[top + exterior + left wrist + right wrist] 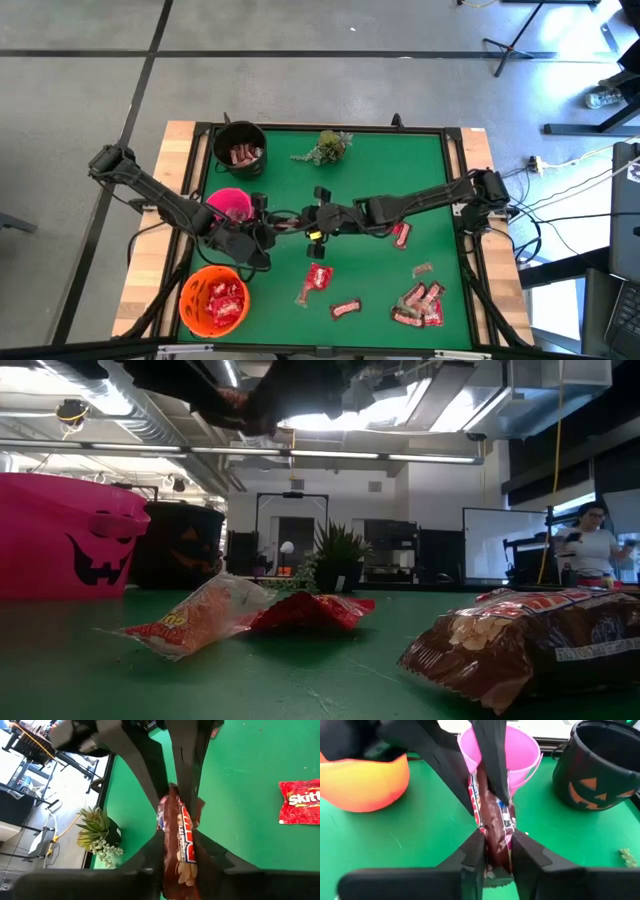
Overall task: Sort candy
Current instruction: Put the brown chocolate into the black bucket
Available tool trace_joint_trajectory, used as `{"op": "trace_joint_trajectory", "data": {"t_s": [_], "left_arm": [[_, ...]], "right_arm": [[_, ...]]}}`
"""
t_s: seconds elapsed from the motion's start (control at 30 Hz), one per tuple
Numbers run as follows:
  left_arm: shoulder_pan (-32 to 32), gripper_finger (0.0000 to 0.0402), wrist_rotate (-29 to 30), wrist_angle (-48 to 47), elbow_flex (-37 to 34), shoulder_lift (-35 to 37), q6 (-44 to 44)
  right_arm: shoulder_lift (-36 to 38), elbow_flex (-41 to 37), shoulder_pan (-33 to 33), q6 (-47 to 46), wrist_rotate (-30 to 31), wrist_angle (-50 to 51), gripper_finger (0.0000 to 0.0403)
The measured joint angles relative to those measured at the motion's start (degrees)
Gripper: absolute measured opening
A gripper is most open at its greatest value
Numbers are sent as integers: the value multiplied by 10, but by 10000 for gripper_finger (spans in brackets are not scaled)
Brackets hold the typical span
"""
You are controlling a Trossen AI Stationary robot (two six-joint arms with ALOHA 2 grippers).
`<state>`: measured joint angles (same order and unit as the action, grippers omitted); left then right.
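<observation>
While both grippers meet beside the pink bucket (231, 205) | left gripper (177, 840) and right gripper (495, 840) each pinch one brown candy bar (179, 845) | light, crinkly, slippery wrapper; grip mid-body.

On the green desk (380, 170) you see three pails: a black jack-o'-lantern pail (240, 148) at the far left corner, a pink pail (231, 205) below it, and an orange pail (213, 299) at the near left. A leafy green sprig (328, 146) sits at the far edge. A person (593, 545) stands in the room beyond.
</observation>
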<state>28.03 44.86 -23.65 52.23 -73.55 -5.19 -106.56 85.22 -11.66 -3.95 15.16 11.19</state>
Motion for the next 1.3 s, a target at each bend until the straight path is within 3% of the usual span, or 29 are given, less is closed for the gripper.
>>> {"op": "trace_joint_trajectory", "data": {"t_s": [0.27, 0.5, 0.7, 0.9, 1.13, 1.3], "left_arm": [[0, 27, 6, -37, -1, 0, 6], [-32, 34, 24, -207, 8, 46, 92], [-111, 34, 54, -365, 10, 137, 167], [-245, 38, 57, -375, 10, 236, 171], [-428, 98, -36, -374, 10, 255, 130], [-498, 173, -76, -351, 10, 238, 90]], "right_arm": [[2, 91, -2, -15, 13, 142, 152], [5, 201, -59, -25, 169, 339, 165], [5, 225, -96, -18, 217, 366, 159], [5, 225, -96, -19, 224, 373, 159], [5, 224, -89, -18, 240, 367, 159], [5, 224, -92, -24, 234, 382, 159]]}}
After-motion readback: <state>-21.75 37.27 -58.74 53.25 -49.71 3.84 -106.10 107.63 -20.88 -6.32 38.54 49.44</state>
